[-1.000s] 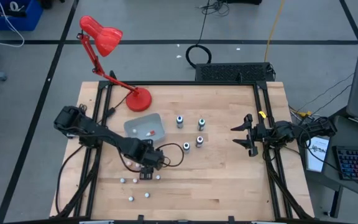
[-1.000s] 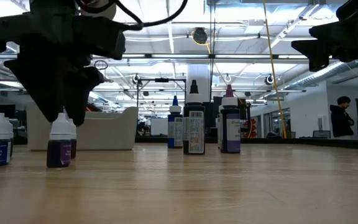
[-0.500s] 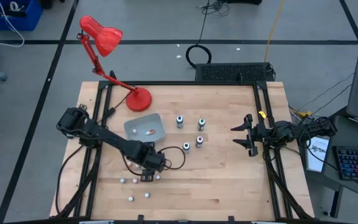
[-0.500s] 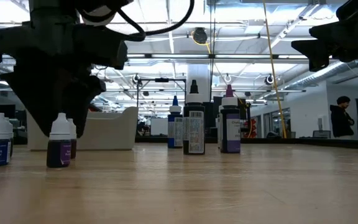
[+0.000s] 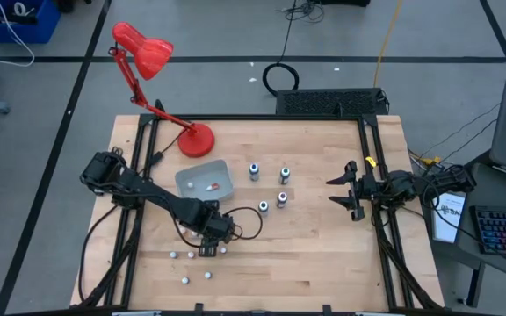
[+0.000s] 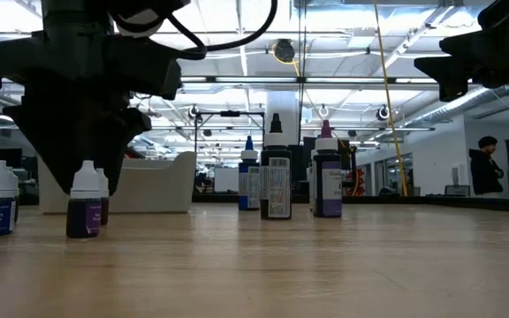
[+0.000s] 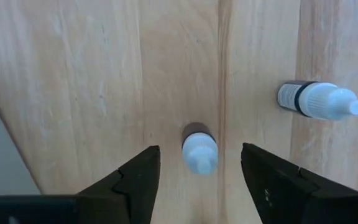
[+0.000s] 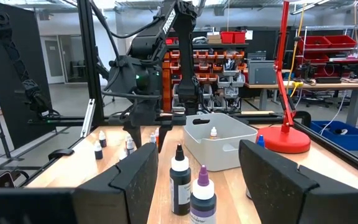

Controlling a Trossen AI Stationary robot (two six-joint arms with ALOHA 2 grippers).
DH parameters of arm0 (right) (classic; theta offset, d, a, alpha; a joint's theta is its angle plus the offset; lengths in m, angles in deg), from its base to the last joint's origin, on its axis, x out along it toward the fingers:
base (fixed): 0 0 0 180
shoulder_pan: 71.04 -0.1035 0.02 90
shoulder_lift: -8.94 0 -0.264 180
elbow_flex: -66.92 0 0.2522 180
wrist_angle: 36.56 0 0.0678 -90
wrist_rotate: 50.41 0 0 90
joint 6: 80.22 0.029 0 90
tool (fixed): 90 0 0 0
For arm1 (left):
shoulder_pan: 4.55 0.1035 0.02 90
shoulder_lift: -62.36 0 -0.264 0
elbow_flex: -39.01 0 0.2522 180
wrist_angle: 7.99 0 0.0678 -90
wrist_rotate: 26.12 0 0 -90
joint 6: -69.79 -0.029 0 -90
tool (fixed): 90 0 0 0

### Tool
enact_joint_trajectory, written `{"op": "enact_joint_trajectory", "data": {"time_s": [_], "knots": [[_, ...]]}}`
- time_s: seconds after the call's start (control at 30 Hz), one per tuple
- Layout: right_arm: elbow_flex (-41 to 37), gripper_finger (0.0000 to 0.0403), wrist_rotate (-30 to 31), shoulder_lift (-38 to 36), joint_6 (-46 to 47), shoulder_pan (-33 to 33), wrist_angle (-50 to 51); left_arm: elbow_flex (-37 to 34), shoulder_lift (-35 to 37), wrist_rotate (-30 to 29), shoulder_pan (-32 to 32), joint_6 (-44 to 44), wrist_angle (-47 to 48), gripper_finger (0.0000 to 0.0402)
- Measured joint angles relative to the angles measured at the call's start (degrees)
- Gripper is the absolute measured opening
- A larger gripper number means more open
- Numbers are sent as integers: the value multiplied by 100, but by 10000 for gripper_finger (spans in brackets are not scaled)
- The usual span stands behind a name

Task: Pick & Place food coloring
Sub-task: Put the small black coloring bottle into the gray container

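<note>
the left gripper [image 5: 207, 249] sits low in the lower left of the overhead picture, pointing down at the table [image 5: 323, 254] among the small bottles. in its own wrist picture the two dark fingers [image 7: 140, 180] are spread wide, with a small white-capped bottle [image 7: 199, 152] standing upright in the gap between them, touching neither finger. a second small bottle [image 7: 319, 101] stands upright at the right edge of that picture, apart from the fingers. in the table-level picture the dark gripper body hangs over a purple bottle with a white cap [image 6: 85, 204] at the left of the frame; this may be the same bottle seen between the fingers, but i cannot tell for sure.

the rest of the food coloring is scattered: several tiny whitish bottles [image 5: 184, 281] lie along the lower left of the overhead picture, and four taller bottles [image 5: 255, 170] stand in a loose group near the middle. the grey tray [image 5: 221, 183] sits left of that group, with one small piece with red on it [image 5: 209, 186] inside. a red desk lamp [image 5: 143, 48] stands at the upper left.

the right gripper [image 5: 343, 190] waits at the right side of the overhead picture, above the table, its fingers [image 8: 135, 180] wide apart and holding nothing.
</note>
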Motion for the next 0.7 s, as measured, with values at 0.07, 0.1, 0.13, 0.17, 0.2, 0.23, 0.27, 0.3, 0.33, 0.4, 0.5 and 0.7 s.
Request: {"op": "enact_joint_trajectory", "data": {"time_s": [0.07,0.1,0.13,0.17,0.2,0.23,0.27,0.3,0.33,0.4,0.5,0.7], "knots": [[0,212,0,0,-1,0,0,0,0,-2,-1,0,-34,213],[2,212,0,0,0,0,0,0,0,-2,-1,0,-47,210],[0,212,0,0,-1,0,0,0,0,-2,-1,0,-54,206],[2,212,0,0,0,0,0,0,0,-2,-1,2,-70,203],[2,212,0,0,0,0,0,0,0,-2,-1,2,-82,199],[0,212,0,0,0,0,0,0,0,-2,-1,2,-88,196],[0,212,0,0,0,0,0,0,0,-2,-1,2,-88,193],[2,212,0,0,-2,0,0,0,0,-2,-1,2,-88,190],[0,212,0,0,-2,0,0,0,0,-3,-1,2,-88,186],[1,212,0,0,0,0,0,0,0,-4,-1,2,-88,181],[1,212,0,0,-1,0,0,0,0,-4,-1,4,-86,171],[0,212,0,0,-1,0,0,0,0,-4,-1,4,-85,146]]}}
